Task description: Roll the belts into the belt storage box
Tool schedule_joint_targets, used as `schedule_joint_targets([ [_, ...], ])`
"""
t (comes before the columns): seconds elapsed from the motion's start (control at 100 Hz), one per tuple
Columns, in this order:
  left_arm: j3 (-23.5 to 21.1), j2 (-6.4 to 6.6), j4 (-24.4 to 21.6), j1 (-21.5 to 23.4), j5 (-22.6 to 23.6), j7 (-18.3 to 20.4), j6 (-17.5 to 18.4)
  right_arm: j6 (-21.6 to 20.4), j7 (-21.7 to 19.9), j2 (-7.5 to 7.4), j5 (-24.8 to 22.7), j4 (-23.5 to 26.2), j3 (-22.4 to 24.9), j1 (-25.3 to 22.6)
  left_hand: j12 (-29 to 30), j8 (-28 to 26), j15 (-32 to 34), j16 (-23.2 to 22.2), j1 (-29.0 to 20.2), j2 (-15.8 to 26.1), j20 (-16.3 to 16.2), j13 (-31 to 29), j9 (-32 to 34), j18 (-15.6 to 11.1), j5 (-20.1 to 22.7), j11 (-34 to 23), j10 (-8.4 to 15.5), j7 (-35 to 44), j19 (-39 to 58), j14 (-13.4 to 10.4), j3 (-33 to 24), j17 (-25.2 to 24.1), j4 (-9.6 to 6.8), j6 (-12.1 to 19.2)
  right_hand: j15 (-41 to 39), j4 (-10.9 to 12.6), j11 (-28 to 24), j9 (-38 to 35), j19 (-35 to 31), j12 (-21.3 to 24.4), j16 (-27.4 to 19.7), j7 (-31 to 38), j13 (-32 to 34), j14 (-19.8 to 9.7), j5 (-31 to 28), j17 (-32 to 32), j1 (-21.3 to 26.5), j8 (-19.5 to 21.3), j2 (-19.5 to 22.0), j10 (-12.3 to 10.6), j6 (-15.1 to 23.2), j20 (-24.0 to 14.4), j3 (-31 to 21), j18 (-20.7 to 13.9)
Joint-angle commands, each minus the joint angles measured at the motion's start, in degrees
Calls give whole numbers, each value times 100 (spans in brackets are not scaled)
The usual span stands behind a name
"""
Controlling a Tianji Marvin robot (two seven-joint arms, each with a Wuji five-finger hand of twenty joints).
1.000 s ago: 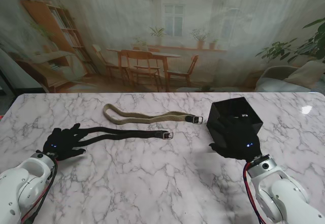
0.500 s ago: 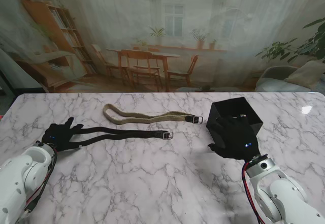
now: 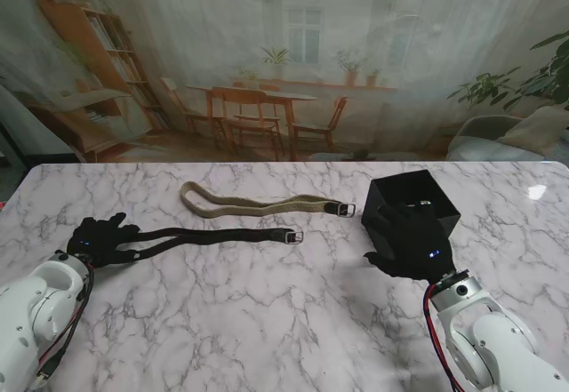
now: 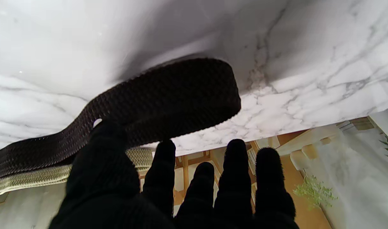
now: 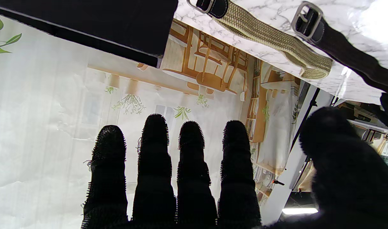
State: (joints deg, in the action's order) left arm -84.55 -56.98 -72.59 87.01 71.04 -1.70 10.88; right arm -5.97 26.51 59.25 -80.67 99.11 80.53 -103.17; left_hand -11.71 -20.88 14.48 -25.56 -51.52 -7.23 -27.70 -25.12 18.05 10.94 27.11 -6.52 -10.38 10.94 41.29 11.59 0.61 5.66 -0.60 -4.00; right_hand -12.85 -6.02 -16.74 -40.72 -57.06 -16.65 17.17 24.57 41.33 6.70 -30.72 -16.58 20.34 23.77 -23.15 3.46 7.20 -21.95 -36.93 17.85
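Marble table (image 3: 267, 321) fills the lower frame; black storage box (image 3: 411, 205) at right centre, right hand (image 3: 411, 243) in the air above its near side with fingers straight and spread, holding nothing. Black belt (image 3: 222, 235) runs left of centre, tan belt (image 3: 258, 202) farther back. Left hand (image 3: 100, 239) at the black belt's folded end, fingers extended and apart, likely placed to start the roll; contact unclear, box interior hidden.

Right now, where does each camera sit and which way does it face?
Stand: above the shoulders, looking down at the table; both arms, left hand, right hand.
Left wrist: along the fingers at the black belt.
Right wrist: along the fingers, past the belt storage box.
All share the black belt.
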Motion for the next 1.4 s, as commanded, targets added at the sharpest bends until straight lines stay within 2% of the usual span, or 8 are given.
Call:
schedule_joint_targets([
  [0.0,-39,14,-72,35,5,7,-47,12,7,-1,-13,-9,3,-17,-87,-126,-25,-104,21,298,-109,52,93,178,120,-12,-1,128,-37,49,-1,-93,92,51,224,179,110,27,92,-26,-33,-50,-128,52,-88,99,122,95,75,116,61,-58,91,197],
  [0.42,329,17,504,-416,-186,-6,-539,10,19,-3,-6,-40,-5,-6,-135,298,308,-342,-559,-170,-296,-254,7,-112,-1036,-118,-188,-763,443,-44,-56,228,5,-224,219,180,91,6,92,-41,-30,-19,-126,45,-154,104,128,119,120,125,73,-64,107,200],
  [0.58,634,-2,760,-605,-410,-4,-783,-23,-4,-13,-25,-57,-42,26,-1049,790,1105,-1186,-1004,-199,-643,-734,769,-143,-1569,-1167,88,-1088,1204,-99,-191,532,-59,-297,209,182,83,-5,89,-48,-26,-3,-112,45,-176,103,125,132,129,128,72,-67,119,207],
  [0.68,689,3,735,-604,-442,172,-828,-127,95,-29,-47,-107,-83,73,-2096,898,1731,-1904,-1378,-313,-1032,-1226,1476,-82,-1357,-2054,351,-936,1863,-196,-417,921,-114,-180,163,186,20,-108,55,-77,-4,46,-36,42,-258,56,130,154,132,127,89,-80,114,192],
  [0.76,674,6,648,-550,-478,433,-844,-227,132,-37,-60,-89,-84,67,-3943,560,2212,-2353,-1808,-832,-1204,-1545,2247,-41,-1039,-1667,488,-417,2267,-294,-752,1209,-74,-141,132,191,-26,-172,32,-105,16,85,-12,42,-295,56,120,173,138,126,110,-88,103,193],
  [0.8,654,4,580,-505,-513,563,-866,-263,138,-39,-63,-73,-83,58,-4611,-262,2496,-2559,-2012,-917,-1267,-1726,2611,-33,-680,-1427,597,423,2499,-339,-770,1405,-115,-198,127,191,-32,-183,26,-111,20,90,-11,40,-295,57,116,176,139,129,106,-90,101,196],
  [0.96,476,-20,255,-234,-663,904,-888,-407,100,-49,-74,-9,-54,16,-4729,-2671,2897,-2752,-2212,-928,-1216,-2027,2714,48,-503,-1754,409,2506,2955,-165,-879,1927,-109,-119,115,191,-30,-202,7,-131,34,100,-11,50,-294,54,109,182,150,130,106,-92,101,188],
  [1.39,-141,-166,-798,497,-1016,784,-643,-647,-96,-88,-104,-35,-180,97,-4658,-2621,3598,-2574,-2243,-1254,-890,-2468,2650,-235,457,-2026,-14,3500,3746,132,-1708,2912,47,62,66,197,-95,-323,-38,-199,66,132,74,14,-314,23,120,194,166,90,73,-94,82,173],
])
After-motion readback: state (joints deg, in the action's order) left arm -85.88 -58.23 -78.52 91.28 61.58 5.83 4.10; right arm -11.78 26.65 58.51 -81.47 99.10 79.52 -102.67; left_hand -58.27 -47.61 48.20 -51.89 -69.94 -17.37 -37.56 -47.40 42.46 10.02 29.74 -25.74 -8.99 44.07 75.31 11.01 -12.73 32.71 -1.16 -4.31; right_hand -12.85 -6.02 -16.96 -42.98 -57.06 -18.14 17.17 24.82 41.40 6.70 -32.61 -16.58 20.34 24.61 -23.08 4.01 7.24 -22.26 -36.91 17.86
